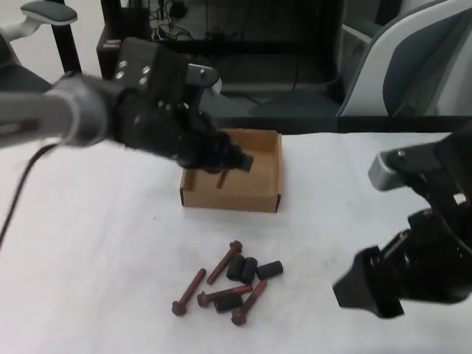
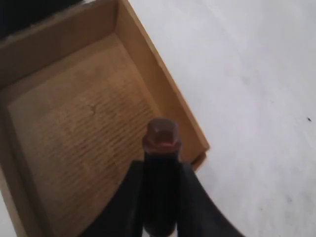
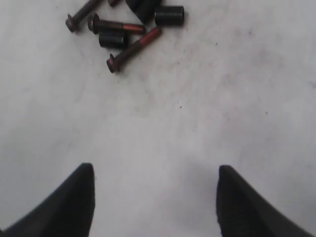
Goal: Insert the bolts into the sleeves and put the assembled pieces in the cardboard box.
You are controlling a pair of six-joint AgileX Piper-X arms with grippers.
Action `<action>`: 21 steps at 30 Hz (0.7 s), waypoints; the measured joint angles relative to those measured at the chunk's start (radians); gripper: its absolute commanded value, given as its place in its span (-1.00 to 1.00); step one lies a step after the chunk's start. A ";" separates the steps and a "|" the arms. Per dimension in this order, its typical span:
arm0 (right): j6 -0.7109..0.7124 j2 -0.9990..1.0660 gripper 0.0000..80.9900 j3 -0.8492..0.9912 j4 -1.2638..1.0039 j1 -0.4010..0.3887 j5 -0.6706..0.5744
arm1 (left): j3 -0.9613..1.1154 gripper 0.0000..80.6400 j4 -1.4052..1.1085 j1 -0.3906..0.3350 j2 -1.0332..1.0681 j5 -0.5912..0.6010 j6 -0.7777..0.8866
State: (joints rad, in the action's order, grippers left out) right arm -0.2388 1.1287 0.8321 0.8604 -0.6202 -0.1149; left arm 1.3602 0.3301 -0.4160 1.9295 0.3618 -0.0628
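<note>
My left gripper hangs over the cardboard box, shut on an assembled piece. In the left wrist view its fingers clamp a black sleeve with a reddish bolt head sticking out, above the box floor near one wall. Loose bolts and black sleeves lie in a heap in front of the box. My right gripper is open above bare cloth to the right of the heap, and bolts and sleeves show beyond its fingers.
A white cloth covers the bench. The right arm fills the near right corner. Dark equipment and chairs stand behind the bench's far edge.
</note>
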 measured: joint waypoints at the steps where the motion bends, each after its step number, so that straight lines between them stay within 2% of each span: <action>1: 0.009 0.000 0.73 0.000 0.009 0.000 0.000 | 0.050 -0.96 0.029 0.003 0.044 0.000 0.004; 9: 0.056 0.000 0.73 0.000 0.035 0.000 -0.040 | 0.449 -0.96 0.242 0.009 0.303 -0.076 0.018; 15: 0.099 0.000 0.73 0.000 0.038 0.000 -0.065 | 0.590 -0.96 0.306 0.009 0.410 -0.080 0.018; 20: 0.106 0.000 0.73 0.000 0.038 0.000 -0.066 | 0.620 -0.99 0.393 0.009 0.454 -0.087 0.014; 21: 0.107 0.000 0.73 0.000 0.038 0.000 -0.066 | 0.620 -0.92 0.400 0.009 0.454 -0.092 0.015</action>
State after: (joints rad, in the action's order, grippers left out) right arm -0.1318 1.1287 0.8321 0.8984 -0.6202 -0.1813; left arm 1.9800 0.7299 -0.4068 2.3840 0.2696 -0.0479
